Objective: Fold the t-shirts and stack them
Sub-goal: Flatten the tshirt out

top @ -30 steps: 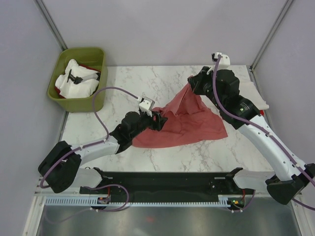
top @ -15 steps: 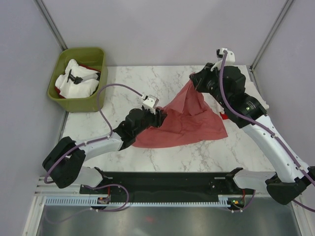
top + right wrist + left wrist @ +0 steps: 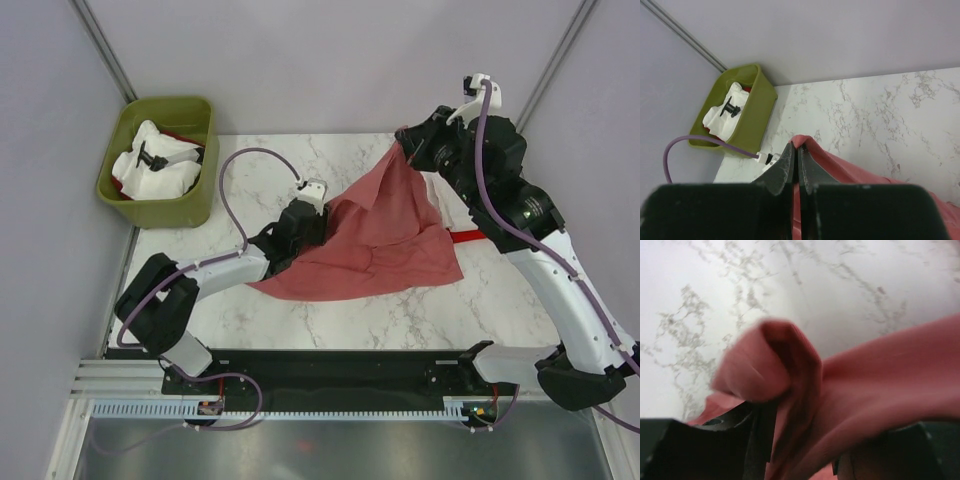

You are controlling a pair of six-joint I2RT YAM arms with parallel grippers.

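the dusty salmon-red t-shirt [image 3: 385,245] lies spread on the marble table [image 3: 250,160], just right of centre in the top view. the right gripper [image 3: 796,150] is pinched tight on its upper corner, and the cloth hangs taut from there, at the upper right. the left gripper [image 3: 316,222] is part open around a bunched fold at the shirt's left edge. the cream-white t-shirt [image 3: 158,172] sits in the green bin [image 3: 165,208], upper left — a sliver of the bright red t-shirt [image 3: 183,134] shows behind it.
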